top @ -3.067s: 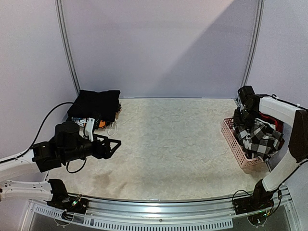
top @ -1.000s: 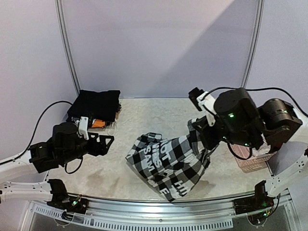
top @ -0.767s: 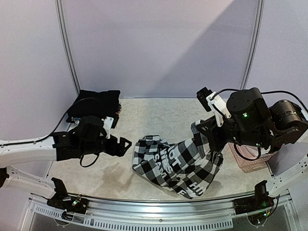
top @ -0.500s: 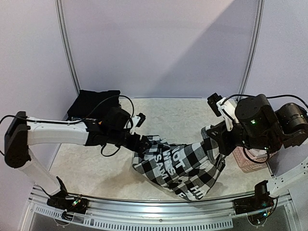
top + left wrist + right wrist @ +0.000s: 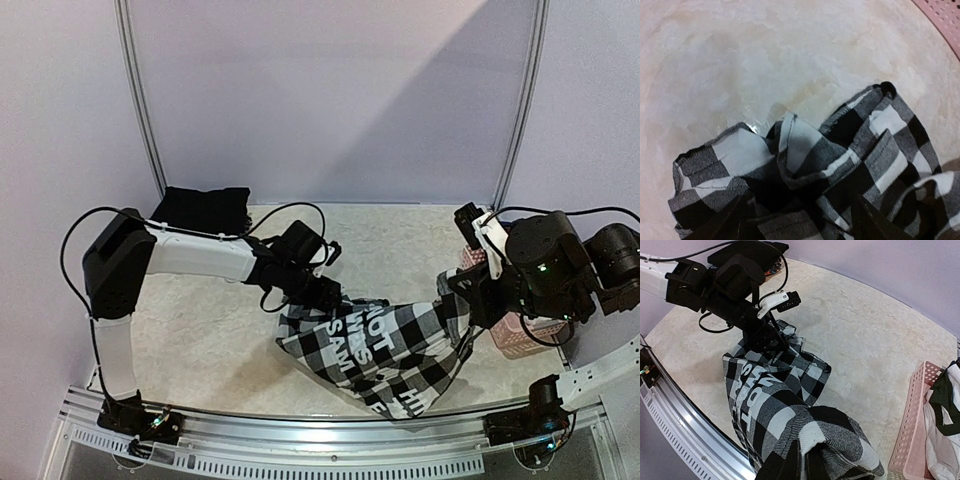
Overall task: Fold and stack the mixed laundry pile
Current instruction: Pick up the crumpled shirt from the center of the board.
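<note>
the checked garment [image 5: 385, 345] has come out of the pink basket [image 5: 510, 335] over the last few seconds and now hangs and drags across the middle of the bench [image 5: 200, 330], its lower edge resting on the surface and its right end lifted – so the fold of this piece is only at the spreading-out stage; in the same stretch the left arm has swung in from the left edge of the bench, and the left gripper [image 5: 338, 297] now sits at the bunched upper-left corner of the cloth; the left wrist view shows its fingers [image 5: 737, 217] wide apart on either side of that crumpled corner, with cloth between them but not yet pinched – it holds nothing so far; the right gripper [image 5: 801, 462] is closed tight on a gathered fold at the garment's other end, holding it up off the bench just beside the basket; a folded black garment [image 5: 205, 208] lies at the back left corner, well apart from all this, apparently the start of the stack
</note>
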Robot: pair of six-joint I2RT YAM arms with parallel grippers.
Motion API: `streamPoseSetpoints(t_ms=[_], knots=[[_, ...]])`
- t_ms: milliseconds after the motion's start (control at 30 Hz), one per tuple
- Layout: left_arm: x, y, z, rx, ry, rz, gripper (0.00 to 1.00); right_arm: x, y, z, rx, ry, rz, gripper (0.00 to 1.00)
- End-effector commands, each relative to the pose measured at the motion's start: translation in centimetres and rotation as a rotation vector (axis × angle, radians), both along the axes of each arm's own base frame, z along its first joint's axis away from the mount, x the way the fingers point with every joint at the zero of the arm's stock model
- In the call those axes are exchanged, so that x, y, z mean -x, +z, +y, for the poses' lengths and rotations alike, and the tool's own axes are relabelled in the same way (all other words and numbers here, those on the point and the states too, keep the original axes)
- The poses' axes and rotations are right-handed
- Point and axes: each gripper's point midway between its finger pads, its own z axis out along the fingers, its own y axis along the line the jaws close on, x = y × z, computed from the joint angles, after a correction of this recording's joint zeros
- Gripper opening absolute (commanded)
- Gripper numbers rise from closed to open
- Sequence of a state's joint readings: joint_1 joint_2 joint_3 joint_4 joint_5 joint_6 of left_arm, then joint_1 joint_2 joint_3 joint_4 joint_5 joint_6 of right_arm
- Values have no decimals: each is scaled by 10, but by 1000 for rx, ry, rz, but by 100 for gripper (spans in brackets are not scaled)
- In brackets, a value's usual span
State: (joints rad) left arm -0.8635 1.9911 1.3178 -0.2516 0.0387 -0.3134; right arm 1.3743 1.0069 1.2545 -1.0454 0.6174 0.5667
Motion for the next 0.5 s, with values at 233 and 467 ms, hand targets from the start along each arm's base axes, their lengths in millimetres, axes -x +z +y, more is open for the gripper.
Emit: streamPoseSetpoints(t_ms=[233,467], knots=[[-18,-44,15,-235,101,-77,55,1,-8,-11,-11,-39,21,0],[-21,-23,13,-184,110,-151,0,-5,6,-21,-54,-92,-18,0]])
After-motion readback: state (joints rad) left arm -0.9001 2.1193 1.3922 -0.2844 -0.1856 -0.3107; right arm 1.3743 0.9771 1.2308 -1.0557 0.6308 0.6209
